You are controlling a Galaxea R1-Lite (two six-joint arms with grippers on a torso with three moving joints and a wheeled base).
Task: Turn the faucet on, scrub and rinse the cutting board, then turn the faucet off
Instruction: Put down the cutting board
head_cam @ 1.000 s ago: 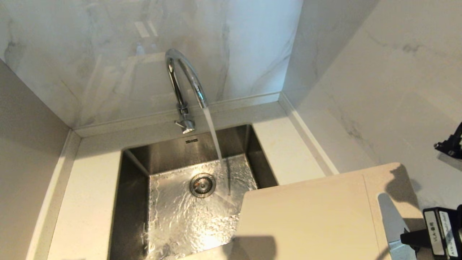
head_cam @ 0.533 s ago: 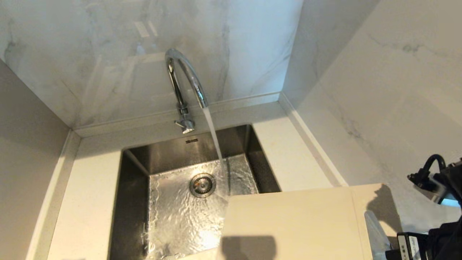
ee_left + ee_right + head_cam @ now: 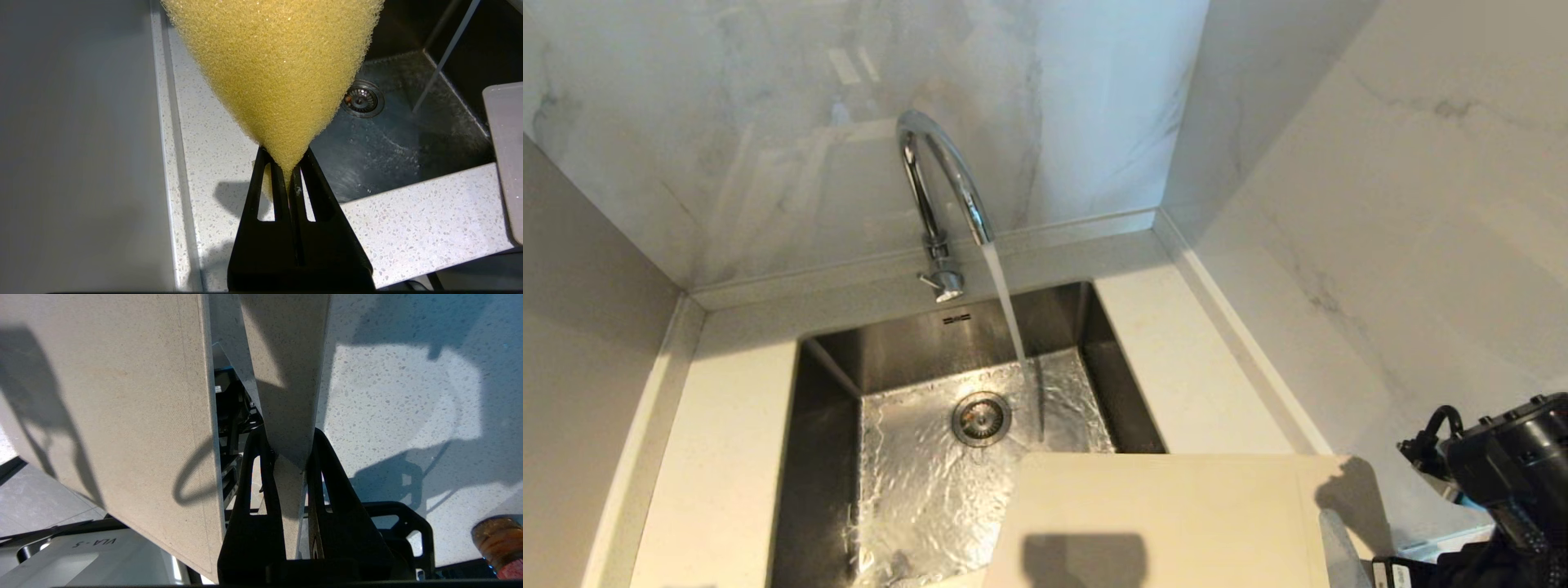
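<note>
From the head camera, the faucet (image 3: pixel 943 192) pours into the sink (image 3: pixel 833 367), and the cutting board (image 3: pixel 1160 514) juts over the sink's near right corner. The left wrist alone shows the left pincer (image 3: pixel 289 179) pinching a yellow sponge (image 3: pixel 273 61) above the bench (image 3: pixel 212 147). The right wrist alone shows the right pincer (image 3: pixel 289 457) clamped on the board's handle end.

- The sink (image 3: pixel 833 457) basin lies open beneath the faucet (image 3: pixel 939 175), with only the water stream (image 3: pixel 1006 306) crossing it.
- The cutting board (image 3: pixel 1160 523) covers the basin's near right corner and the counter there.
- Marble walls (image 3: pixel 1380 204) close the back and right.
- The left counter (image 3: pixel 731 457) is bare.
</note>
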